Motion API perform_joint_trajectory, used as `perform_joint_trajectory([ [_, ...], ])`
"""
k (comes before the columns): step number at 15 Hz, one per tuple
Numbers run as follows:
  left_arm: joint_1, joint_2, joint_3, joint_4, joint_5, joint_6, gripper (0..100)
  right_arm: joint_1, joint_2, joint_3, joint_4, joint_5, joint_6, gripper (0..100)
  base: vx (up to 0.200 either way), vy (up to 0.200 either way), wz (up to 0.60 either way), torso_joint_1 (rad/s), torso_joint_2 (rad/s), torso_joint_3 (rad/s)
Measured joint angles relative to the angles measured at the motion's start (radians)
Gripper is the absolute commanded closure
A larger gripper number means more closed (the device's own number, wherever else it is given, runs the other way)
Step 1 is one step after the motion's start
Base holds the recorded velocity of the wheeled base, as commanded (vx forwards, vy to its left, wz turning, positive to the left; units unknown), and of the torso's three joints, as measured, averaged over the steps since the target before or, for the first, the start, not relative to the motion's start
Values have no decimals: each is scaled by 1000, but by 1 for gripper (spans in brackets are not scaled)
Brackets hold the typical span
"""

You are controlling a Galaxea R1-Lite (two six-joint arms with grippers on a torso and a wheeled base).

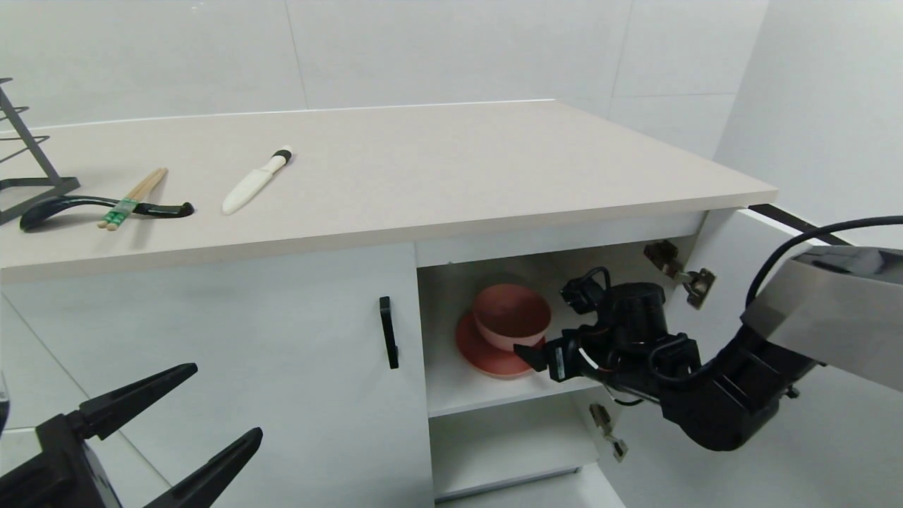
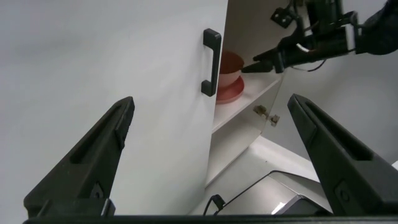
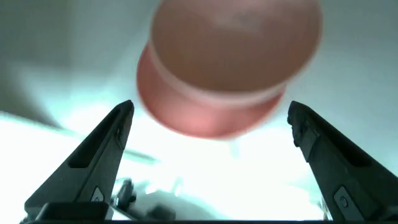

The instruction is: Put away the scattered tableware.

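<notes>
Pink bowl (image 1: pixel 511 314) on its plate (image 1: pixel 487 358) in the open cabinet (image 1: pixel 448 310).
Right gripper (image 3: pixel 210 109), fingers spread, hides the plate's edge; left gripper (image 1: pixel 227 398), also spread, is cut off. Spoon (image 1: pixel 70 204), chopsticks (image 1: pixel 135 196), knife (image 1: pixel 255 182) on the counter (image 1: pixel 458 162).

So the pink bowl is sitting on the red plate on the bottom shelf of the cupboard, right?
Not quite. The pink bowl does sit on the red plate, but they are on the upper shelf, not the bottom one. The head view shows the lower shelf underneath them.

Matt plastic bowl (image 1: pixel 511 314), wooden chopsticks (image 1: pixel 134 197)
</notes>
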Motion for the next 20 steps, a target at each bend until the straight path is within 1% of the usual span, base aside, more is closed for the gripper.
perform_joint_trajectory([
  [2, 0, 0, 0, 0, 1, 0, 0, 12, -84, 124, -17, 0, -14, 0, 0, 0, 0, 0, 0, 0],
  [5, 0, 0, 0, 0, 1, 0, 0, 46, -257, 335, -99, -23, -61, 0, 0, 0, 0, 0, 0, 0],
  [8, 1, -3, 6, 0, 2, 3, 0, 94, -457, 457, -126, -74, -95, 0, 0, 0, 0, 0, 0, 0],
  [9, 19, -12, 7, 6, 3, 3, 0, 105, -527, 482, -126, -84, -99, 0, 0, 0, 0, 0, 0, 0],
  [10, 53, -29, 7, 16, 3, 5, 0, 111, -597, 502, -120, -94, -101, 0, 0, 0, 0, 0, 0, 0],
  [11, 93, -58, 6, 53, 3, 6, 0, 109, -671, 519, -106, -99, -104, 0, 0, 0, 0, 0, 0, 0],
  [12, 124, -100, 4, 116, 1, 7, 0, 96, -746, 536, -81, -102, -110, 0, 0, 0, 0, 0, 0, 0],
  [13, 143, -144, -1, 187, 0, 7, 0, 82, -810, 549, -58, -103, -118, 0, 0, 0, 0, 0, 0, 0],
  [15, 189, -263, -10, 369, -11, 6, 0, 45, -938, 583, -8, -101, -131, 0, 0, 0, 0, 0, 0, 0],
  [18, 274, -459, -41, 627, -56, 0, 0, -11, -1062, 630, 11, -65, -137, 0, 0, 0, 0, 0, 0, 0],
  [19, 303, -519, -57, 691, -63, -1, 0, -26, -1095, 634, 11, -48, -136, 0, 0, 0, 0, 0, 0, 0],
  [20, 324, -566, -67, 732, -66, -2, 0, -51, -1122, 638, 11, -39, -135, 0, 0, 0, 0, 0, 0, 0],
])
